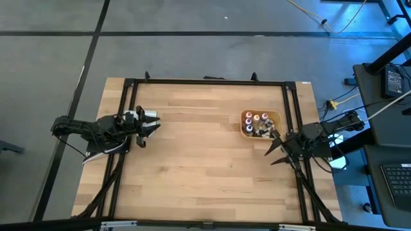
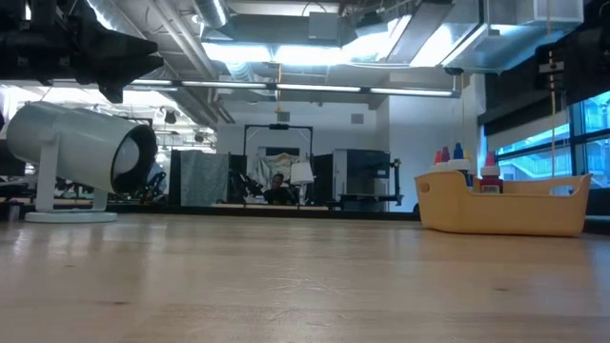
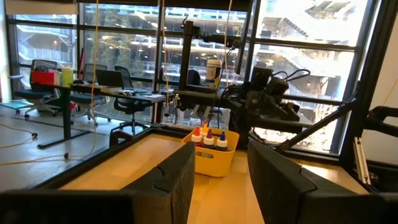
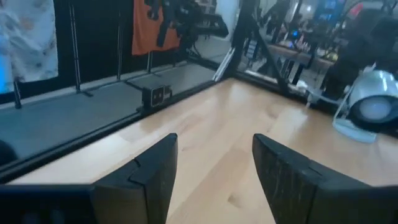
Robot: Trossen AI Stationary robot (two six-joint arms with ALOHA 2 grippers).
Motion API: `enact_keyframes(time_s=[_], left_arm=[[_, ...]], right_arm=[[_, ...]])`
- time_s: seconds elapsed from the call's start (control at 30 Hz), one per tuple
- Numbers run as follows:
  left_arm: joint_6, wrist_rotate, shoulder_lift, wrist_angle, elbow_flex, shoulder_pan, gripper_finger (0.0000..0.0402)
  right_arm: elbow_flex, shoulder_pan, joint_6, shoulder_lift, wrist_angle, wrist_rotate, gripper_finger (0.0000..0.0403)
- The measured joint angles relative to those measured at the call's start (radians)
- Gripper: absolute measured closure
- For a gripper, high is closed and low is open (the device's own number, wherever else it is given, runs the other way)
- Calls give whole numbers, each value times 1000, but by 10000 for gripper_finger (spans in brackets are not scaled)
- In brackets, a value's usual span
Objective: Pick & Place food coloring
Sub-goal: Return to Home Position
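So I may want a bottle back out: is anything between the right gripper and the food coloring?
Nothing visible. The open right gripper hangs beside the yellow bin holding the food coloring bottles, with no object between them.

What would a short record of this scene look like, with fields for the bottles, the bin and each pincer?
food coloring bottles: gathered inside the yellow bin, coloured caps up
yellow bin: on the wooden table's right part, near the right arm
left pincer: open, holding nothing, over the table's left side
right pincer: open, holding nothing, close beside the bin
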Motion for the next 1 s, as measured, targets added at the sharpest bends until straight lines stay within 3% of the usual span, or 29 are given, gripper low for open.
enact_keyframes(time_s=[0.47,0.6,1.0], left_arm=[[1,0,0,0,0,0,258],[1,0,0,0,0,0,258],[0,0,0,0,0,0,258]], right_arm=[[-2,0,-13,-21,177,15,192],[-86,0,20,-21,304,16,192],[-85,0,43,-21,311,-42,192]])
